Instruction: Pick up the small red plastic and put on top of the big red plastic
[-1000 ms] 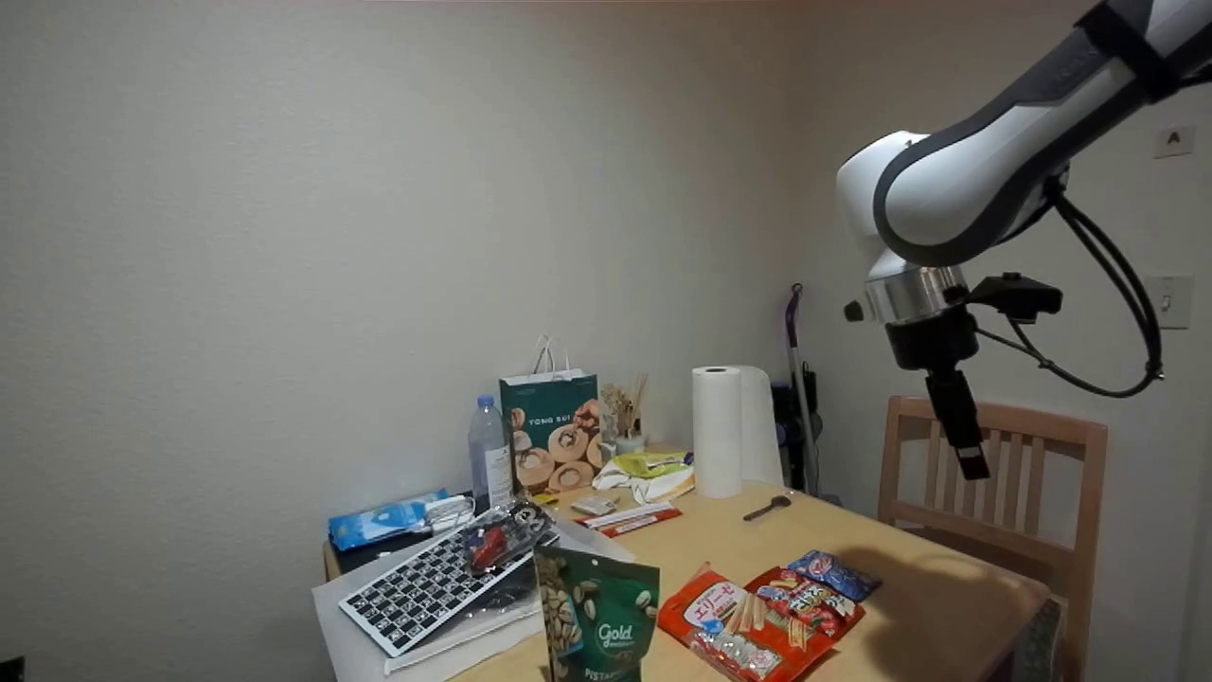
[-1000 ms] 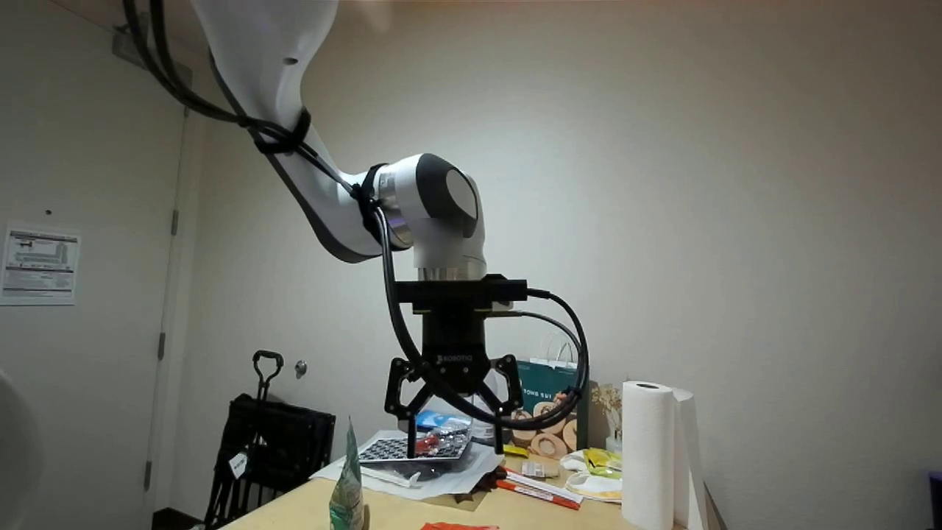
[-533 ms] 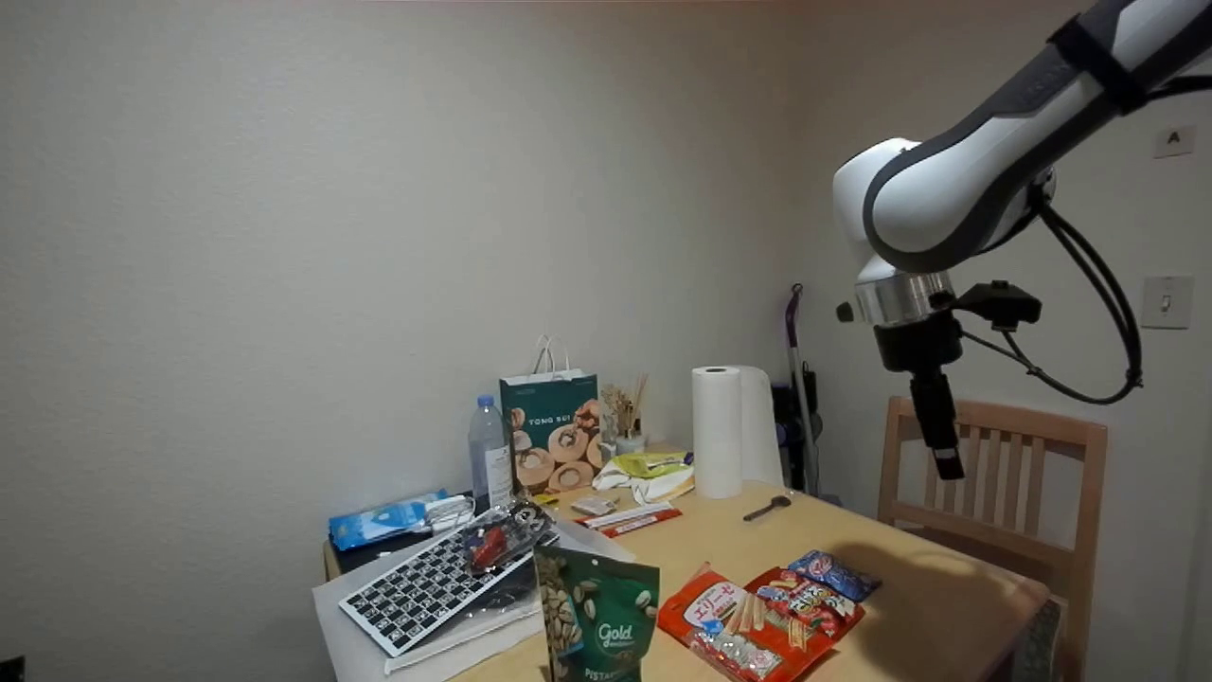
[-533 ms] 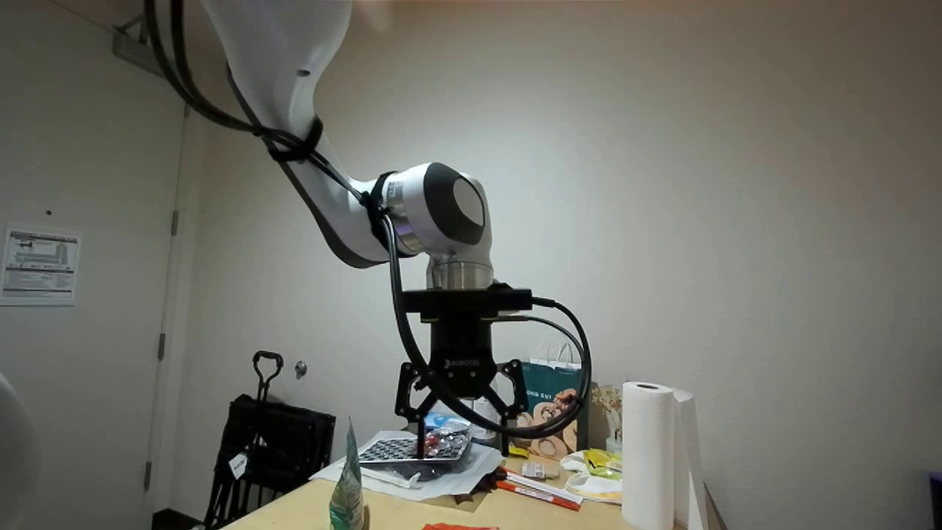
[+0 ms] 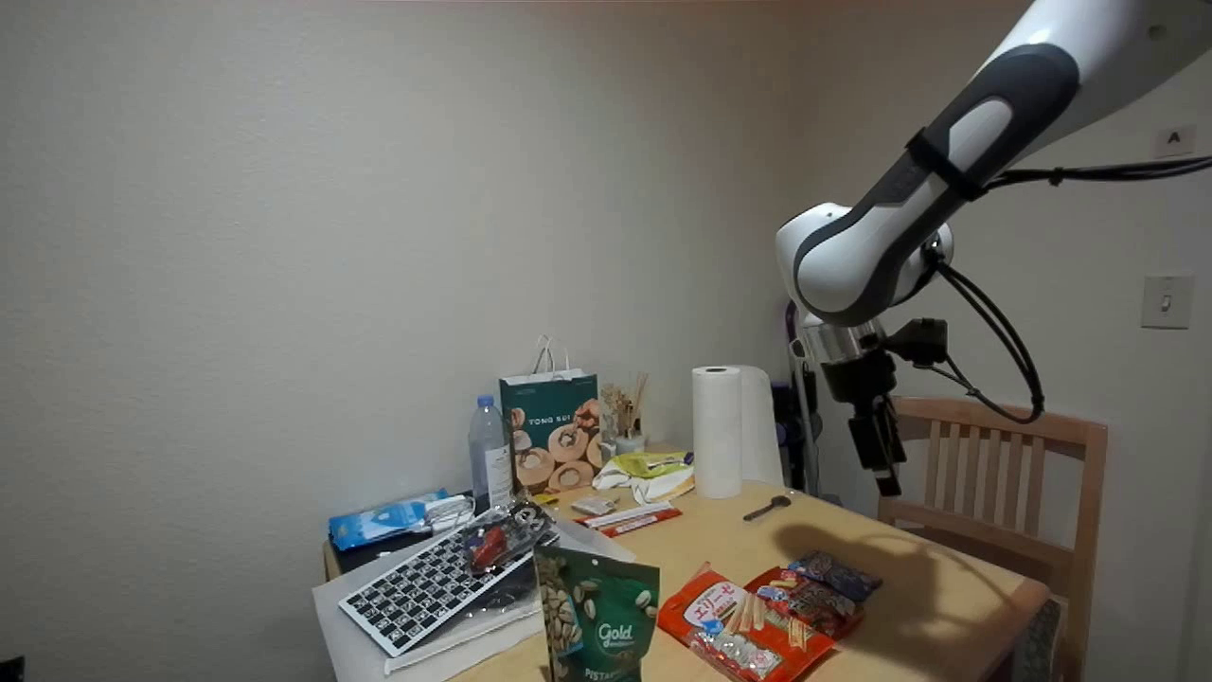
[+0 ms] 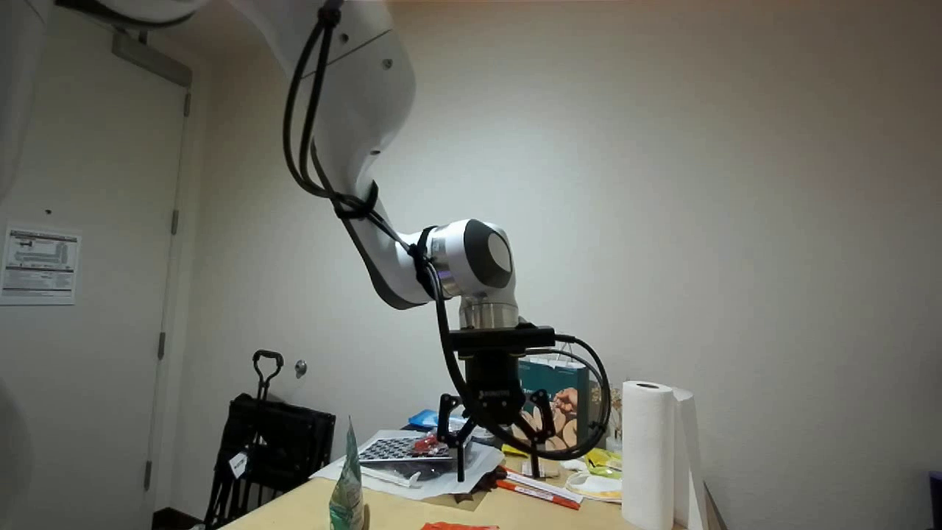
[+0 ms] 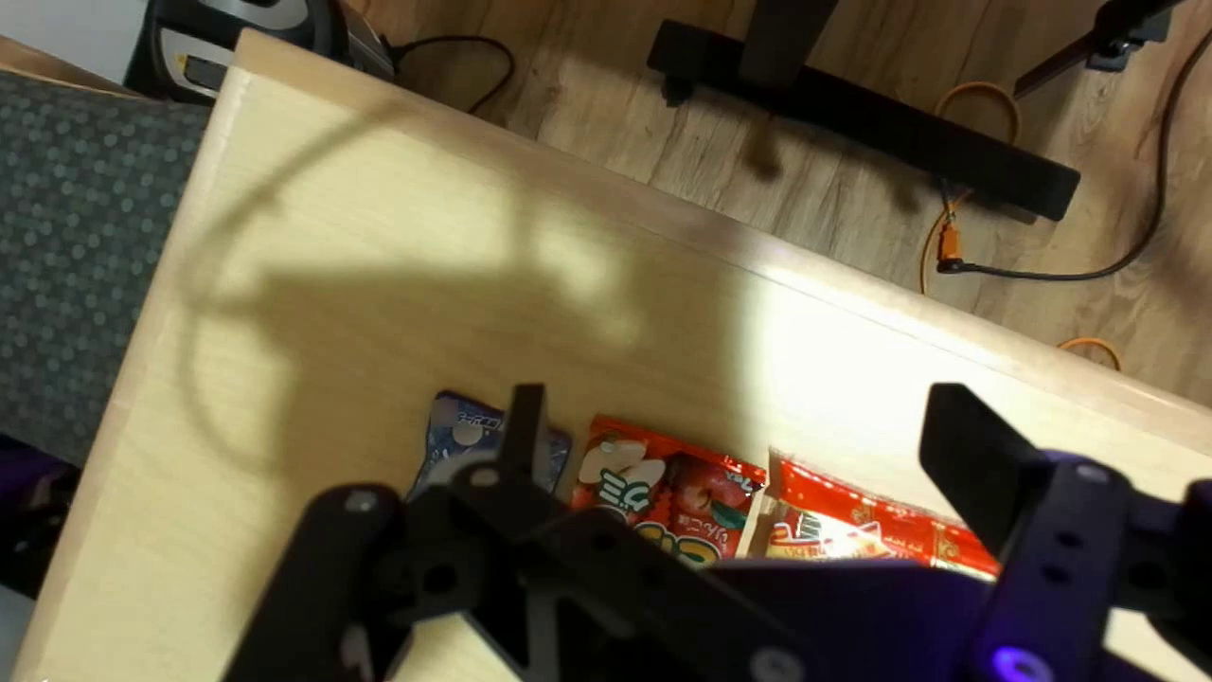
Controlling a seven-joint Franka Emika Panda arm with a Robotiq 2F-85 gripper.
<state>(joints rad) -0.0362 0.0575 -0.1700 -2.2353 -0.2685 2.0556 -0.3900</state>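
Approach is the step we judge to be in hand: our pincer (image 6: 498, 476) hangs above the worktop (image 7: 833, 360), jaws spread wide and nothing between them. Below it lies the small red apple-print packet (image 7: 677, 488), seen in the wrist view between the fingertips (image 7: 526, 417) and partly hidden by the pincer itself. Close beside that lies a blue packet (image 7: 464, 431); on the opposite side is the larger orange-red packet (image 5: 729, 620). The two red ones meet, but we cannot tell which, if either, overlaps.

Next, we think, comes centring over the small one, lowering, and closing on it alone, since so wide a spread could gather a neighbour; then a short carry across.

Above the pincer, in an exterior view, the wrist (image 5: 846, 343) points down with a slight lean and the forearm (image 5: 909, 204) slopes up and away. Farther from the pincer, past the larger orange-red packet, stands a green pistachio pouch (image 5: 606, 611).
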